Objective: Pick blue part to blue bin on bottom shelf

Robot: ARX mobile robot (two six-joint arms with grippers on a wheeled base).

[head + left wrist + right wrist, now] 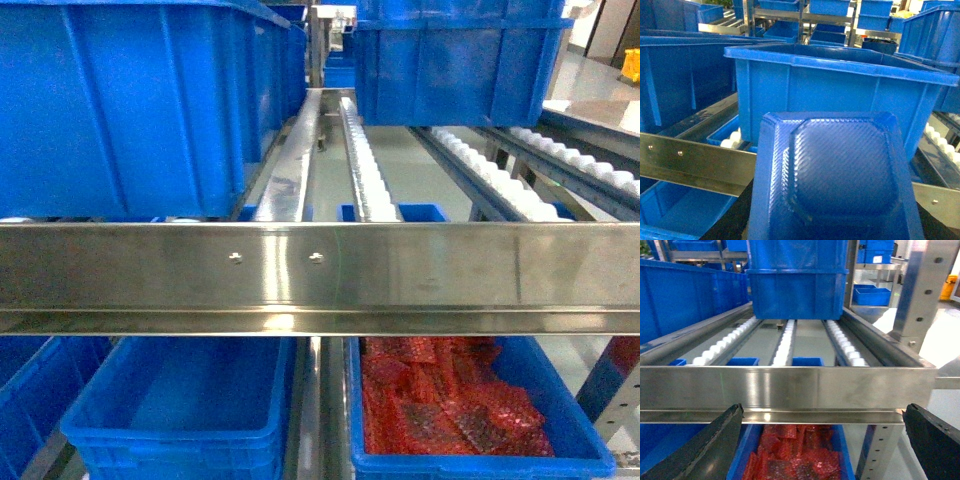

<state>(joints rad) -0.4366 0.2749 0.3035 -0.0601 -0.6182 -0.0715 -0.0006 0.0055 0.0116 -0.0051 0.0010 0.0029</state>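
**Blue part in hand, carrying toward the lower level**

Fingers of the right gripper (822, 440) are standing wide apart with nothing between them; both dark tips are showing at the bottom corners of the right wrist view. The left gripper's own fingers are partly showing. The blue part (835, 175), a moulded plastic tray piece with a raised octagonal centre, is filling the lower half of the left wrist view. I judge the left arm is carrying it, with its fingers partly closed on it.

Step in hand, as I read it: transport. The part is hovering in front of the flat front rail (320, 275), the one with two screws near its middle, and is not yet in any bin.

Target, by my judgement: the empty blue bin (180, 405) lying below the rail toward its left end. The neighbouring bin (560, 440) toward the right end is holding red parts (440, 400), so I am ruling it out.

Next move is calling for lowering the part in front of the rail, then bringing it in under the rail and over the empty bin before releasing.

Obstacles: the rail itself is crossing the whole front. Large blue bins (130, 100) are sitting on the roller tracks (365, 170) above, close behind the part.
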